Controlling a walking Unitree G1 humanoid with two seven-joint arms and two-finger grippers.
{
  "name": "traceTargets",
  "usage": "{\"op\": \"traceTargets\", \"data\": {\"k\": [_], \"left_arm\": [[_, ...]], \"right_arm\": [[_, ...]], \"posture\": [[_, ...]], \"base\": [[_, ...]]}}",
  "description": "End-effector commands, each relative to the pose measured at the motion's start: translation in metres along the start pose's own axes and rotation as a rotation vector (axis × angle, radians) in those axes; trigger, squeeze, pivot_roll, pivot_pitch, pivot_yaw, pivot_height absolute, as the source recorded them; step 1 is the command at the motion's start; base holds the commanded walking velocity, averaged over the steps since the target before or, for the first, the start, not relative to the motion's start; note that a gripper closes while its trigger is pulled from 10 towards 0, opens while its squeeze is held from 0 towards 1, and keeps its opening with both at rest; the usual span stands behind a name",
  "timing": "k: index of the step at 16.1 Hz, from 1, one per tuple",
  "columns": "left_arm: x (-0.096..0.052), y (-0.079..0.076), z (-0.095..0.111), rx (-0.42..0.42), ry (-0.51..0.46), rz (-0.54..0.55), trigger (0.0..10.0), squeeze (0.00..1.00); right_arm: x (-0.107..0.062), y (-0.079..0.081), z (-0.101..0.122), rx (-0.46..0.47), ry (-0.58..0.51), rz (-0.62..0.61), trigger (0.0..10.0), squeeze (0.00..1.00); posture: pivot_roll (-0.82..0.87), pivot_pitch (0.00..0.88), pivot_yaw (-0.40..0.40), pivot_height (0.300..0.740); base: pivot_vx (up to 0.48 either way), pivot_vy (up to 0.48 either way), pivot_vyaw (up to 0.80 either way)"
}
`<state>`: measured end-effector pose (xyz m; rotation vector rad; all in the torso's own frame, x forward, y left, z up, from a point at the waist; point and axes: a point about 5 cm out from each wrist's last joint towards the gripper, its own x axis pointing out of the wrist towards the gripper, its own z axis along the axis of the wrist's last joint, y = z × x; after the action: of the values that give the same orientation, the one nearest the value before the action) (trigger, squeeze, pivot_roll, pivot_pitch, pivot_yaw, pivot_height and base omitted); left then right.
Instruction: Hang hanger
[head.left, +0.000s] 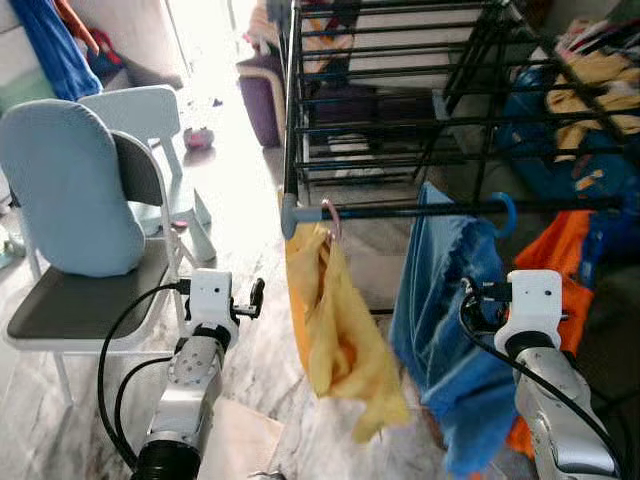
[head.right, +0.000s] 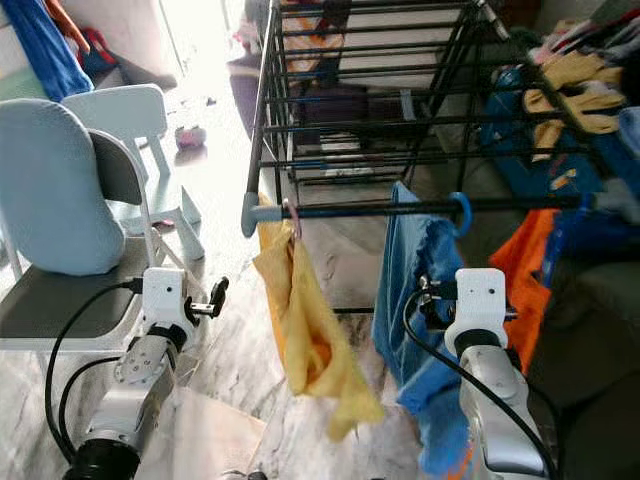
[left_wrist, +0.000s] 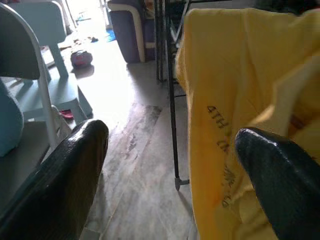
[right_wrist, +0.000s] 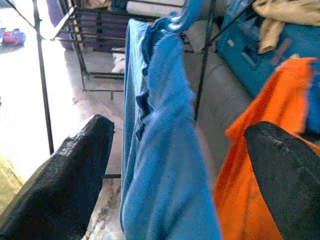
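A black drying rack (head.left: 400, 110) stands on the marble floor (head.left: 250, 360), and along its near rail (head.left: 450, 210) hang three garments. At the rail's left corner a pink hanger hook (head.left: 331, 218) carries a yellow garment (head.left: 335, 330). Farther along the rail toward the right, a blue hanger hook (head.left: 503, 212) loops over the bar and carries a blue garment (head.left: 440, 320). Just beside that, at the rail's right end, hangs an orange garment (head.left: 560, 260).

The left claw (left_wrist: 170, 175) hovers low, below the rail's left corner and to the left of the yellow garment. Its two black fingers (left_wrist: 55, 185) are spread wide with nothing between them; in the left wrist view the yellow cloth lies just ahead, in front of the far finger, and it cannot be told whether that finger touches it.

The right claw (right_wrist: 175, 185) is raised below the rail in front of the blue garment. Its fingers (right_wrist: 65, 190) are spread wide too, and in the right wrist view the blue cloth hangs in the gap between them, with the blue hanger hook above on the rail and the orange garment beside the other finger. The fingers do not close on the cloth.

To the left of the rack stands a chair (head.left: 90, 300) with a pale blue cushion (head.left: 70, 190) propped against its back
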<state>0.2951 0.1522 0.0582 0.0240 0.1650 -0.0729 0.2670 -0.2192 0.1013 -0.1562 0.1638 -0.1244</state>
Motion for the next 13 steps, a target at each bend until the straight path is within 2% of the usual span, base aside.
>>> {"op": "traceTargets", "data": {"k": [1,5,9,10,11,12,13], "left_arm": [[0.000,0.003,0.001,0.009,-0.005,0.008,10.0,0.00],[0.000,0.005,0.001,0.013,-0.006,0.020,10.0,0.00],[-0.006,0.023,0.003,0.022,-0.015,0.093,10.0,0.00],[-0.009,0.030,0.004,0.029,-0.023,0.118,10.0,0.00],[-0.010,0.032,0.004,0.030,-0.028,0.132,10.0,0.00],[-0.011,0.034,0.005,0.030,-0.034,0.146,10.0,0.00],[-0.015,0.039,0.008,0.028,-0.051,0.177,10.0,0.00]], "right_arm": [[0.001,0.001,0.000,-0.007,0.004,0.000,10.0,1.00],[0.003,0.002,0.000,-0.010,0.001,0.007,10.0,1.00],[0.008,0.008,-0.004,0.005,0.006,0.035,10.0,1.00],[0.011,0.015,-0.005,0.008,0.006,0.070,10.0,0.87],[0.013,0.017,-0.005,0.007,0.007,0.086,10.0,0.66],[0.015,0.019,-0.006,0.004,0.010,0.098,10.0,0.53],[0.021,0.026,-0.007,0.002,0.017,0.128,10.0,0.00]], "posture": [[-0.21,0.000,0.081,0.740],[-0.19,0.000,0.075,0.740],[-0.15,0.000,0.067,0.740],[-0.13,0.000,0.054,0.740],[-0.12,0.000,0.044,0.740],[-0.11,0.000,0.037,0.740],[-0.08,0.000,0.016,0.740]], "base": [[-0.281,0.000,0.00],[-0.279,0.000,0.00],[-0.280,0.000,0.00],[-0.281,0.000,0.00],[-0.277,0.000,0.00],[-0.281,0.000,0.00],[-0.281,0.000,0.00]]}}
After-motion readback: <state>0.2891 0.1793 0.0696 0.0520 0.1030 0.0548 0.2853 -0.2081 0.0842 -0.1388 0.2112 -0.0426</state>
